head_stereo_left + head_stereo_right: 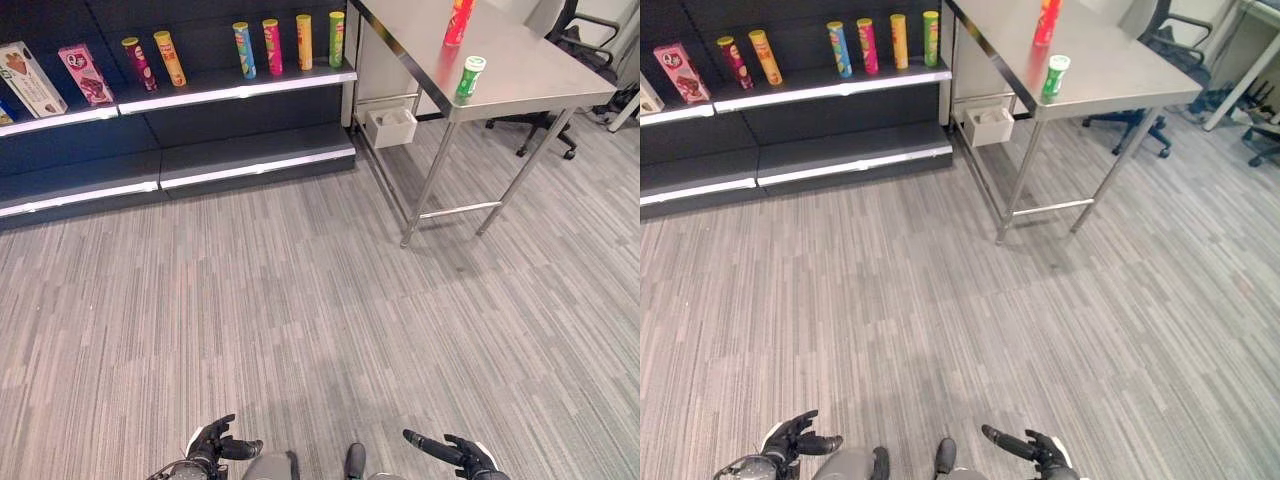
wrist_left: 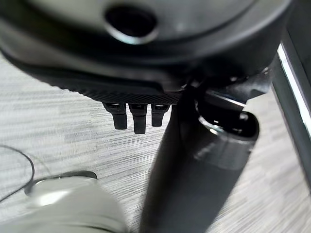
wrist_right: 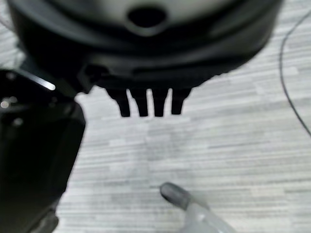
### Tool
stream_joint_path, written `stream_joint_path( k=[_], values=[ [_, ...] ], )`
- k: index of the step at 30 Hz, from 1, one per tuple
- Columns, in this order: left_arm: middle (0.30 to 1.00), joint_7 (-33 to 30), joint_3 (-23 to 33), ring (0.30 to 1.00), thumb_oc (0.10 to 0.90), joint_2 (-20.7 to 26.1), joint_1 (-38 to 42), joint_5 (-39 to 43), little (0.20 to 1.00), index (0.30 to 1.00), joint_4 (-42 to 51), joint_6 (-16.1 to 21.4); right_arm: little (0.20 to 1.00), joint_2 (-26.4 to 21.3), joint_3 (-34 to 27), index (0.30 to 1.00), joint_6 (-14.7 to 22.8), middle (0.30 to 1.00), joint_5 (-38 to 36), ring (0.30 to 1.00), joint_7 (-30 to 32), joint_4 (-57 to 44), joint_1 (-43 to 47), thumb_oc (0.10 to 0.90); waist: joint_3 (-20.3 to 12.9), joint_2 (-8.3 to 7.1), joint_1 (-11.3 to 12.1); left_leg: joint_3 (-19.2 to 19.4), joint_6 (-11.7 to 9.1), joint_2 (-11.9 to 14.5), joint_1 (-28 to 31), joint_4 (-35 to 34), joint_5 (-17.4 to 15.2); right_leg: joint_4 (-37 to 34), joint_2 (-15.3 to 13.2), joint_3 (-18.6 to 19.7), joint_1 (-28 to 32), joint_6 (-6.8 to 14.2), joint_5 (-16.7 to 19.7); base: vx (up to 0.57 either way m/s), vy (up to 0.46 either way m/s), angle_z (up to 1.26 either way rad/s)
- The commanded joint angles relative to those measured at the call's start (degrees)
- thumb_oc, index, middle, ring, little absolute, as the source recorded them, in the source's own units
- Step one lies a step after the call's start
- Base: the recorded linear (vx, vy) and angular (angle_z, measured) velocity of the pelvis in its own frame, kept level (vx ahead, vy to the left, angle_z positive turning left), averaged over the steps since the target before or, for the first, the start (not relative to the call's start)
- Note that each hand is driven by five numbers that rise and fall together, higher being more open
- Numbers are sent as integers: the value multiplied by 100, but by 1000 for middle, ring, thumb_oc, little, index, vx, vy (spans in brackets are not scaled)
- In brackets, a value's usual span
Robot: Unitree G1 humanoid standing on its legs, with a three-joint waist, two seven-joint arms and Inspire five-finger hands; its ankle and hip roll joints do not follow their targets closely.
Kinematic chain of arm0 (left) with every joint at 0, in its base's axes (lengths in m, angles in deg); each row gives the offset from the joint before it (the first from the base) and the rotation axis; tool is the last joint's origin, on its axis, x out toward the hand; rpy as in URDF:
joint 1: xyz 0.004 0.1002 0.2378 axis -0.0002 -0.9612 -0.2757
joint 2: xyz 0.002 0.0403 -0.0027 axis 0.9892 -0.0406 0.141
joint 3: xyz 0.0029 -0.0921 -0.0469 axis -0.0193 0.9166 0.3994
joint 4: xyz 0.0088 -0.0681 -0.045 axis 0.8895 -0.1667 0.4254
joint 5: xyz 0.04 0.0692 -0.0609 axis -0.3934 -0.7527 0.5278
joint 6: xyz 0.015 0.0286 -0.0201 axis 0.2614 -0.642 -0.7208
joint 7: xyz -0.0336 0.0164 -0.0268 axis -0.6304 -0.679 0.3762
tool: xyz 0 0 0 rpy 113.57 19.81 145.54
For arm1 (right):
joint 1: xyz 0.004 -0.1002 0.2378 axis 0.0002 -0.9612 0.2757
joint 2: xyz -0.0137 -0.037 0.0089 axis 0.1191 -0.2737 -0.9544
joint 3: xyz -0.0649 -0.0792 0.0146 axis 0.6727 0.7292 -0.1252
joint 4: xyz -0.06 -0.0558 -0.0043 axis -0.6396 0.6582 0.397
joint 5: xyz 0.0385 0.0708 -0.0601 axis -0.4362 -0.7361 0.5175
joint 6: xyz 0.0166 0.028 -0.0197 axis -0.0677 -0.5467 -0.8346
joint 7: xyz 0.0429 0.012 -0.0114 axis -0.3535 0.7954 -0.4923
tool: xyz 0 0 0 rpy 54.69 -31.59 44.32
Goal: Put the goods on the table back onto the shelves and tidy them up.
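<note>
Green can (image 1: 470,77) and red can (image 1: 459,22) stand upright on the steel table (image 1: 560,75), well apart from the shelf (image 1: 240,85) (6 cans lined there already). Left hand (image 1: 214,441) and right hand (image 1: 455,454) hang low, fingers relaxed, holding nothing; pickup not started, likely.

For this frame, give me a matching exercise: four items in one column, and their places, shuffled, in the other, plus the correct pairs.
Items:
1. green can
2. red can
3. white box
4. pink box

Places:
A. on the floor under the table, beside the shelf unit's end
B. on the table, right at its near edge
C. on the upper shelf, to the left of the row of cans
D. on the table, farther back from the near edge

Pairs: 1-B, 2-D, 3-A, 4-C
</note>
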Motion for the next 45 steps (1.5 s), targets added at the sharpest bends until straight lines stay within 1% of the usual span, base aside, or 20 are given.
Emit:
stream_joint_path(
  k=[1, 3, 5, 7, 11, 14, 16, 19, 20, 21, 22, 23, 25, 27, 31, 34, 39, 42, 44, 45],
  values=[
    [900, -241, -19, 900, 800, 286, 138, 240, 900, 900, 149, 306, 900, -439, -70, 900, 238, 900, -248, 900, 217, -405, 12, 800, -7, -78, -80, -148, -19, 333, -147, 18, 435, 103, 25, -184, 343, 555, -498, 222, -61, 24],
    [900, -259, 106, 900, 800, 132, -29, 519, 900, 900, 316, 348, 900, -474, -35, 900, 264, 900, -232, 900, 231, -526, 40, 800, -129, -63, 117, -27, 170, 98, -279, -1580, 26, 38, 61, -128, 453, 711, -704, 413, 69, 21],
    [900, -231, 91, 900, 800, 136, -99, 506, 900, 900, 398, 351, 900, -508, 12, 900, 298, 900, -208, 900, 233, -612, 112, 800, -208, 59, 238, -20, 82, 228, -377, -2794, 750, 38, 191, -82, 532, 752, -860, 398, 130, 12],
    [900, -247, 111, 900, 800, 143, -107, 515, 900, 900, 500, 380, 900, -557, 45, 900, 317, 900, -171, 900, 269, -720, 187, 800, -188, 104, 396, 80, -55, 310, -598, -3670, 1164, 38, 238, 29, 739, 750, -1044, 371, 106, -2],
    [900, -214, 180, 900, 800, 165, -241, 460, 900, 900, 510, 395, 900, -505, 139, 900, 366, 900, -17, 900, 235, -849, 282, 800, -352, 104, 565, 267, -88, 359, -438, -3945, 1491, 38, 294, 307, 1022, 858, -1218, 383, 171, -45],
    [900, -193, 219, 900, 800, 267, -270, 301, 900, 900, 383, 368, 900, -365, 210, 900, 348, 900, 55, 900, 195, -747, 340, 800, -541, -103, 639, 455, 60, 269, -253, -3896, 1442, 127, 76, 422, 1169, 963, -1238, 412, 220, -60],
    [900, -170, 241, 900, 800, 378, -227, 168, 900, 900, 178, 322, 900, -236, 306, 900, 283, 900, 144, 900, 88, -503, 386, 800, -670, -275, 656, 593, 330, 59, 4, -3868, 1136, 779, -254, 415, 1044, 1180, -1143, 386, 265, -40],
    [900, -215, 280, 900, 800, 467, -110, 165, 900, 900, 87, 293, 900, -145, 348, 900, 224, 900, 202, 900, 31, -165, 466, 800, -662, -320, 617, 655, 612, -196, 306, -3816, 758, 2258, -506, 444, 376, 1504, -423, 255, 246, -13],
    [900, -241, 283, 900, 800, 470, -83, 169, 900, 900, 63, 285, 900, -135, 328, 900, 207, 900, 190, 900, 33, -87, 477, 800, -616, -293, 568, 676, 701, -262, 445, -3815, 655, 2747, -613, 430, 155, 1580, -12, 274, 369, 1],
    [900, -298, 234, 900, 800, 511, -16, 193, 900, 900, 79, 287, 900, -105, 256, 900, 156, 900, 177, 900, 66, 107, 513, 800, -490, -129, 432, 697, 895, -364, 822, -3865, 443, 3740, -978, 139, -278, 1657, 747, 474, 494, 7],
    [900, -307, 144, 900, 800, 539, 5, 171, 900, 900, 225, 271, 900, -24, 170, 900, 137, 900, 131, 900, 86, 252, 383, 800, -404, 91, 251, 685, 950, -334, 1210, -3945, 229, 4278, -1345, -294, -758, 1602, 734, 404, 407, 19],
    [900, -307, 145, 900, 800, 539, 5, 171, 900, 900, 225, 271, 900, -24, 171, 900, 137, 900, 131, 900, 86, 252, 384, 800, -402, 90, 249, 683, 950, -336, 1212, -3945, 230, 4280, -1347, -296, -756, 1602, 732, 396, 234, 0],
    [900, -268, 21, 900, 800, 560, 119, 99, 900, 900, 435, 293, 900, -21, 79, 900, 106, 900, 109, 900, 99, 435, 265, 800, -280, 145, 127, 729, 843, -304, 1437, -3945, 20, 3143, -1655, -906, -842, 1478, 245, 282, -17, -27],
    [900, -254, -72, 900, 800, 577, 179, 39, 900, 900, 520, 299, 900, 7, 34, 900, 69, 900, 127, 900, 105, 501, 238, 800, -191, 133, 67, 703, 755, -281, 1559, -3945, -89, 2209, -1622, -1047, -1005, 1447, 178, 247, -115, -2],
    [900, -240, -113, 900, 800, 566, 329, -117, 900, 900, 749, 380, 900, 121, 19, 900, 5, 900, 95, 900, 35, 569, 183, 800, -58, 34, -230, 537, 436, -190, 2164, -3945, -515, 96, -1483, -445, -1601, 1860, 1045, 461, -199, 36],
    [900, -165, -197, 900, 800, 581, 303, -255, 900, 900, 755, 375, 900, 118, 15, 900, 8, 900, 111, 900, -31, 546, 96, 800, -134, -67, -297, 414, 399, -244, 2436, -3945, -723, 107, -1531, -525, -1509, 1858, 1201, 328, -145, 55],
    [900, -108, -308, 900, 800, 435, 165, -261, 900, 900, 677, 315, 900, -87, 9, 900, 37, 900, 43, 900, -42, 445, 14, 800, -389, 68, -422, 174, 254, 160, 2599, -3703, -854, 340, -1216, -544, -1336, 1665, 991, 356, -245, 41],
    [900, -51, -374, 900, 800, 347, 98, -198, 900, 900, 622, 270, 900, -282, 40, 900, 92, 900, -69, 900, 5, 374, 46, 800, -458, 240, -414, 109, -86, 576, 2180, -2390, -425, 211, -646, -605, -944, 1259, 446, 282, -306, -34],
    [900, -50, -382, 900, 800, 339, 102, -184, 900, 900, 626, 261, 900, -317, 31, 900, 99, 900, -98, 900, 22, 354, 47, 800, -435, 201, -422, 73, -100, 584, 1918, -1895, -221, 162, -599, -617, -827, 1166, 347, 139, -224, -27],
    [900, -63, -426, 900, 800, 367, 164, -143, 900, 900, 704, 248, 900, -395, -9, 900, 105, 900, -181, 900, 70, 305, 75, 800, -244, 157, -357, -64, -158, 652, 1330, -652, 302, 106, -496, -616, -596, 954, 205, 166, -326, 1]
  ],
)
